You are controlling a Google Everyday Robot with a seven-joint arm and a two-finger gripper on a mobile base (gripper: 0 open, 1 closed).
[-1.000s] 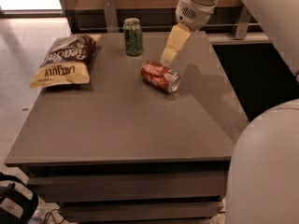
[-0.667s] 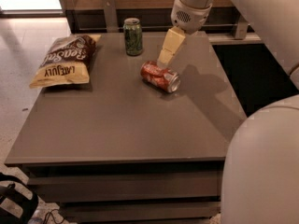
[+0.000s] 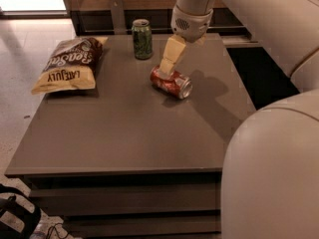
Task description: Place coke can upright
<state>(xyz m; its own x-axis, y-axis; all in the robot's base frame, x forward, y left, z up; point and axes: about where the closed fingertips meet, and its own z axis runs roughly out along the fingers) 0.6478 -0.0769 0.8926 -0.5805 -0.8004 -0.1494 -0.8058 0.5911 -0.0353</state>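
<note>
Arm (image 3: 259, 14): swung leftward and lower than a second ago, carrying the pincer down toward the desk.
Pincer (image 3: 167, 67): now at the red can's far-left end, tip touching or nearly so; fully open, nothing seen in its hold.
Coke can (image 3: 173, 82): directly under and just right of the pincer, lying on its side, silver end toward the camera; unmoved so far.
Meaning: approach nearly done, grasp probably next, standing up not yet begun.
Desk (image 3: 124, 133): beneath the pincer, bare surface on the near side for setting the can upright.
Chip bag (image 3: 67, 63): well left of the pincer, flat, out of the way.
Green can (image 3: 142, 39): upright, near the pincer, behind and left; likeliest thing to be knocked while tipping the red can up.
</note>
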